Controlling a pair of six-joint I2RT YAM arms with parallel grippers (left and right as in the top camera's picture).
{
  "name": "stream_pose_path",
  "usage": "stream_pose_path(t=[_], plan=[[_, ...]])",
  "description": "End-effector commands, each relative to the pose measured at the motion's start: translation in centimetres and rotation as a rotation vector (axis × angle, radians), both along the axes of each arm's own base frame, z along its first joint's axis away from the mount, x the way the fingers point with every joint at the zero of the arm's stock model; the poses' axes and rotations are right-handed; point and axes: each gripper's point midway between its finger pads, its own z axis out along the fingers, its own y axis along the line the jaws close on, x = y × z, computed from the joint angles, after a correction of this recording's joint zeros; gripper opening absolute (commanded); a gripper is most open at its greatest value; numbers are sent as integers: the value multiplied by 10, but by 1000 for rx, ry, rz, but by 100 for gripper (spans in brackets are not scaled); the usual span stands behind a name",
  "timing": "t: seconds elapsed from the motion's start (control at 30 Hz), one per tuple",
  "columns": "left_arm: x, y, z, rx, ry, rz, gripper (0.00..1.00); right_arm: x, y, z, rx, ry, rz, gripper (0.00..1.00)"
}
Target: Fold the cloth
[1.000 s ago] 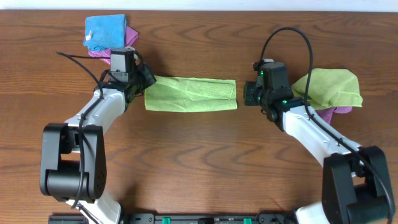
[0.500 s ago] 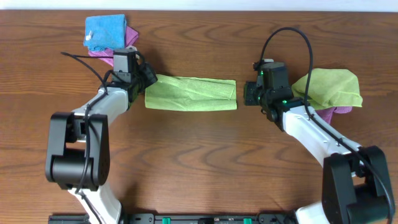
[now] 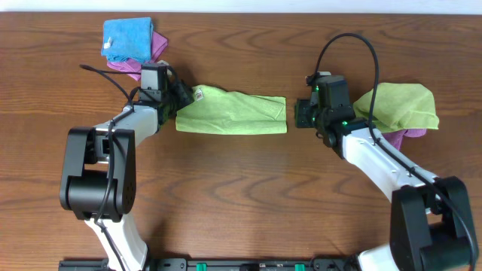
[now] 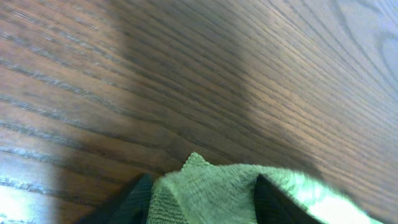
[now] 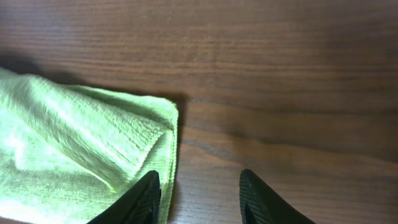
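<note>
The cloth (image 3: 233,113) lies as a long lime-green folded strip in the middle of the table. Its back left corner is turned up, showing a small white tag (image 3: 199,95). My left gripper (image 3: 181,98) is at that corner. In the left wrist view its jaws stand apart with the cloth (image 4: 211,190) bunched loosely between them, so the left gripper (image 4: 202,200) is open. My right gripper (image 3: 298,114) sits just off the strip's right end. The right gripper (image 5: 199,202) is open over bare wood, its left finger (image 5: 140,199) at the cloth's (image 5: 81,143) edge.
A blue cloth (image 3: 126,38) rests on a purple one (image 3: 157,47) at the back left. A rumpled lime-green cloth (image 3: 399,105) lies over another purple cloth (image 3: 410,135) at the right, close behind my right arm.
My left gripper has moved down and its jaws have parted. The cloth's back left corner has risen and its white tag has come into sight. The right arm has stayed put.
</note>
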Motion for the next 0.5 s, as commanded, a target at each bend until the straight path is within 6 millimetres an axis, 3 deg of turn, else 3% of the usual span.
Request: stream_pose_path(t=[0.0, 0.17, 0.23, 0.47], plan=[[11, 0, 34, 24, -80, -30, 60, -1, 4, 4, 31, 2, 7, 42], [4, 3, 64, 44, -107, -38, 60, -1, 4, 4, 36, 4, 2, 43], [1, 3, 70, 45, -111, -38, 54, -1, 4, 4, 39, 5, 4, 43], [-2, 2, 70, 41, -95, -41, 56, -3, 10, 5, 66, 11, 28, 44]])
